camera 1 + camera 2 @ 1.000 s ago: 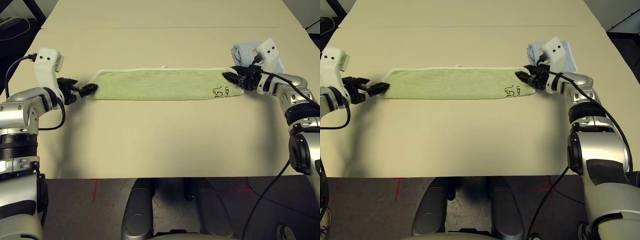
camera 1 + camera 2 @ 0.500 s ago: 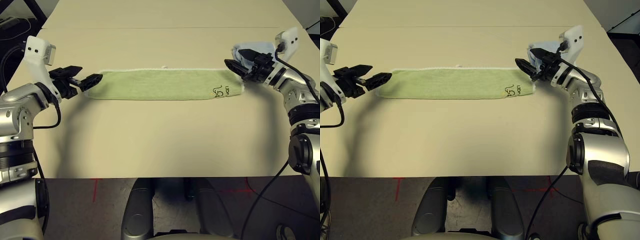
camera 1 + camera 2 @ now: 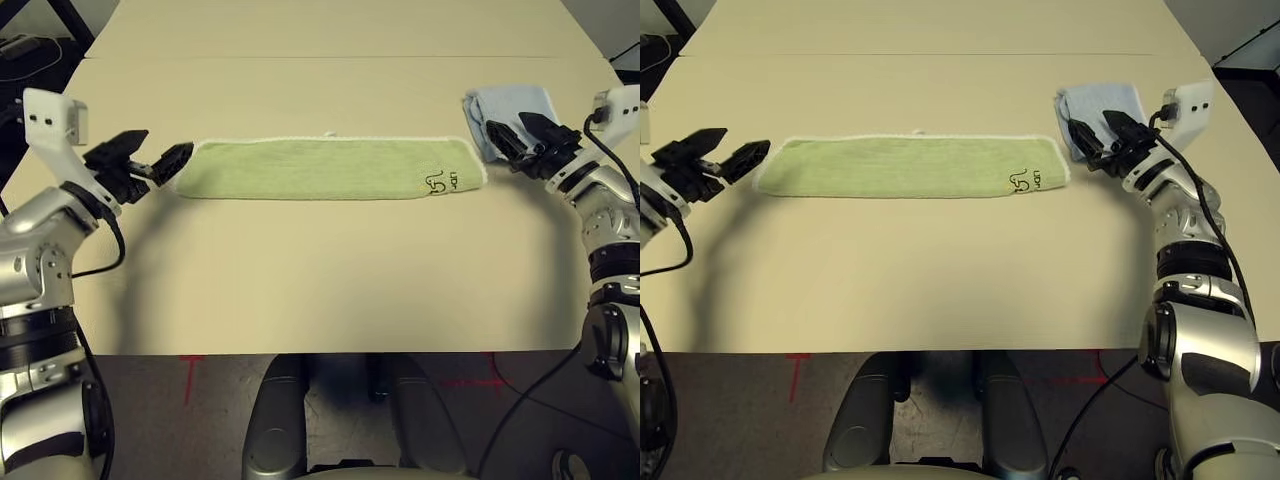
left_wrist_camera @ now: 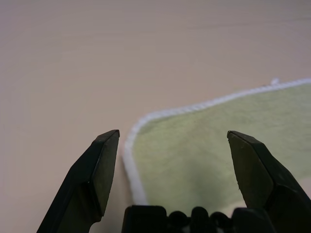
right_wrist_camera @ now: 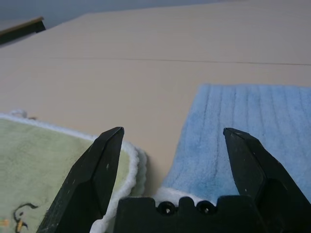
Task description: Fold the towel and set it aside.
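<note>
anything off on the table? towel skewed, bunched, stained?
Nothing stands out. The green towel lies flat and straight as a long folded strip, its dark mark at the right end. The blue towel sits folded beside it. Both pincers are open, off the cloth.

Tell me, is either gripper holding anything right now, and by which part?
Nothing is held. The left gripper and right gripper are both open, and the towel lies flat on the table.

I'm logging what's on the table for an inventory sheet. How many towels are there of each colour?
Light green towel, folded into a long strip in the middle of the table: 1
Pale blue towel, folded, near the green one's right end: 1
Total: 2 towels
</note>
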Available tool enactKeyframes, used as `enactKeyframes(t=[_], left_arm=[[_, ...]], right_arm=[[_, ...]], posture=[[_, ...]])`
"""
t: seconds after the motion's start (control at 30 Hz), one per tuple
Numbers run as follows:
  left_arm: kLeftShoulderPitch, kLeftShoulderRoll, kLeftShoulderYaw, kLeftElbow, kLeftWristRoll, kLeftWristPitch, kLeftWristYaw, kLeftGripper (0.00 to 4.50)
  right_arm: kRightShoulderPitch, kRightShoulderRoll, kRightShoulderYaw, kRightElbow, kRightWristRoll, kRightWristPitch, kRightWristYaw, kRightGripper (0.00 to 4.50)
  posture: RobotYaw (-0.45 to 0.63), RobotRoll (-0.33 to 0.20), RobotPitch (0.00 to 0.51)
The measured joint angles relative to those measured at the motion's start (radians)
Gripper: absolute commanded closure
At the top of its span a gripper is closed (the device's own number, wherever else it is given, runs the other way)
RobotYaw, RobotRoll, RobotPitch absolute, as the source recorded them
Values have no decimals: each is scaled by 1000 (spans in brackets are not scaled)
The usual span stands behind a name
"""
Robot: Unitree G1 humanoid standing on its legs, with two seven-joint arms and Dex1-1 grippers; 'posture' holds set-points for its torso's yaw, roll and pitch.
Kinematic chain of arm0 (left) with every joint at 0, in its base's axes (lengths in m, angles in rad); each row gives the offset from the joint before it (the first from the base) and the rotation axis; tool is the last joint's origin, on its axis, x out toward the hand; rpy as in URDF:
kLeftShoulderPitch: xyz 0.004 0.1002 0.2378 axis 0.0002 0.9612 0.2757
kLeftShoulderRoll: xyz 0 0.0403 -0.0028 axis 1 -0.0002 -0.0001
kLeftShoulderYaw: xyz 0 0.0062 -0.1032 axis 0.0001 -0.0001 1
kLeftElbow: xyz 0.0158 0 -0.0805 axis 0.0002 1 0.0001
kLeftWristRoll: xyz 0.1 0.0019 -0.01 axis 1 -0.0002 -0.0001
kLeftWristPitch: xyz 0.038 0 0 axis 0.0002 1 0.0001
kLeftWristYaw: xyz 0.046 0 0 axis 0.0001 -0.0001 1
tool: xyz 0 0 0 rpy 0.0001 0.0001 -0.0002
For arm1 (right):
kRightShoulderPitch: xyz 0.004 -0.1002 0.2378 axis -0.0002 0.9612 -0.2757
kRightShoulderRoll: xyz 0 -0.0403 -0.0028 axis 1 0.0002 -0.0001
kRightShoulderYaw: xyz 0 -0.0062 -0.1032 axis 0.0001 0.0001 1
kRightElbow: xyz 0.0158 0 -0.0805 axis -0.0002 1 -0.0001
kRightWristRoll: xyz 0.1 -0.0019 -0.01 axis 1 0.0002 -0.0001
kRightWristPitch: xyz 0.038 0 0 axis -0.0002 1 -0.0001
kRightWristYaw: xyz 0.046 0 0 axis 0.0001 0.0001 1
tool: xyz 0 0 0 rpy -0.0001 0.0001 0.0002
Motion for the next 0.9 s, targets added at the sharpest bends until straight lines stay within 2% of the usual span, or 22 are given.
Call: enactKeyframes(t=[0.23, 0.5, 0.9], left_arm=[[24, -7, -3, -9, -38, -58, -104, 0], [71, -8, -69, 5, -34, -175, -278, 0], [90, 22, -123, 52, -11, -313, -432, 0]], right_arm=[[1, 0, 0, 2, 33, 3, 53, 26], [32, -8, 17, -4, 30, 12, 140, 26], [164, -37, 0, -281, 118, 248, 160, 26]], posture=[[128, 0, 233], [114, 0, 234], [106, 0, 234]])
